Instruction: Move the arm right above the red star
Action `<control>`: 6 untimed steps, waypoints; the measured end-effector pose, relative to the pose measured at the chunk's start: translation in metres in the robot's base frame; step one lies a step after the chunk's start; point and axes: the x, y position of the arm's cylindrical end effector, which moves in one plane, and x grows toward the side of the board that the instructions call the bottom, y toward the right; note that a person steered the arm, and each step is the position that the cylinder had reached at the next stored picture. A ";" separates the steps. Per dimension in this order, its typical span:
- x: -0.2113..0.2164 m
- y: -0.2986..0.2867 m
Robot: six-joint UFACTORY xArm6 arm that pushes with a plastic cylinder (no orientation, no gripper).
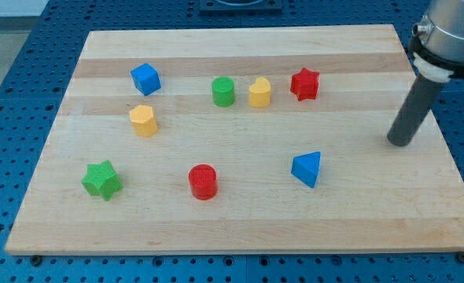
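My tip (399, 143) rests on the desk (240, 228) near its right edge, at about 3 o'clock from the board's middle. The end effector here is just a straight dark rod with nothing that parts or clamps, so no open or closed state applies; it touches no block.

The red star (304, 83) sits in the upper right part of the desk, at roughly 10 o'clock from my tip and well apart from it. Just beside the star, at its 9 o'clock, stands a yellow block (259, 92) with a heart-like shape, and next along at 9 o'clock is the green cylinder (223, 91) — the three form a short row across the view's top.

Farther toward the view's left, the blue cube (145, 79) lies at 9 o'clock from the green cylinder, well apart from it. At 6 o'clock from the cube is a second yellow block (143, 120), whose exact shape I cannot make out.

In the lower half, the green star (101, 180) is at about 8 o'clock from the board's middle, near the left edge. The red cylinder (203, 181) stands at 3 o'clock from the green star — well apart from it. The blue block (307, 168), wedge-like or triangular, lies at 3 o'clock from the red cylinder and at about 8 o'clock from my tip
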 end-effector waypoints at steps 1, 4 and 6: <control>-0.081 0.000; -0.077 -0.031; -0.093 0.014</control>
